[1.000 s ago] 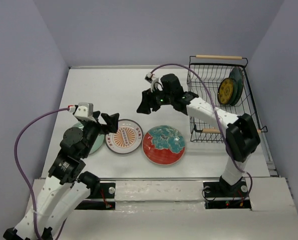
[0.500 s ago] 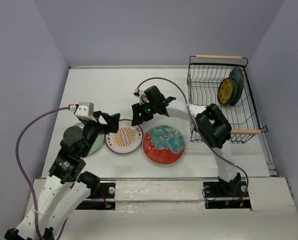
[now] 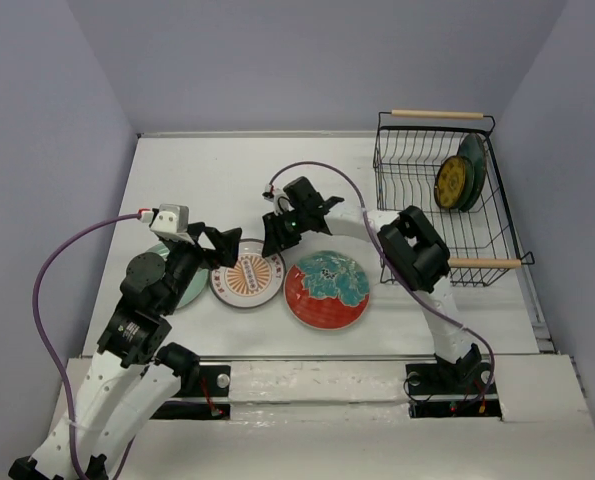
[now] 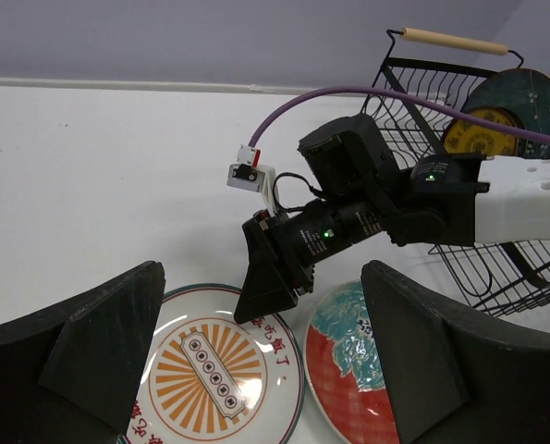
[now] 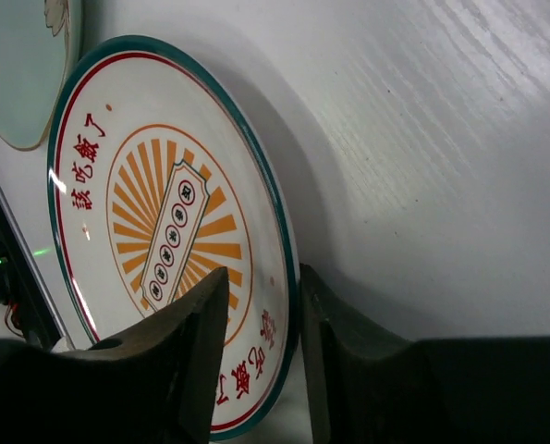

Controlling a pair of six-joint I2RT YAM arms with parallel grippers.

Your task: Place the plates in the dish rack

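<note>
Toward the front edge of the desk, left of middle, the white plate point(image 3: 247, 279) lies flat, with the mint plate point(image 3: 187, 289) on its left and the red plate point(image 3: 326, 290) just beside it on the right. The rack point(image 3: 417, 165) stands well apart at the right edge, toward the far corner.

A bite this thin on a flat plate's rim could slip as it tilts up, dropping it or knocking it into the red plate. The arms are also close enough to clash.

The right gripper point(image 5: 262, 287) straddles the white plate's far rim, jaws narrowly apart, seemingly not yet pinching. The left gripper point(image 3: 221, 247) hangs over the plate's left side, spread wide and holding nothing.
</note>
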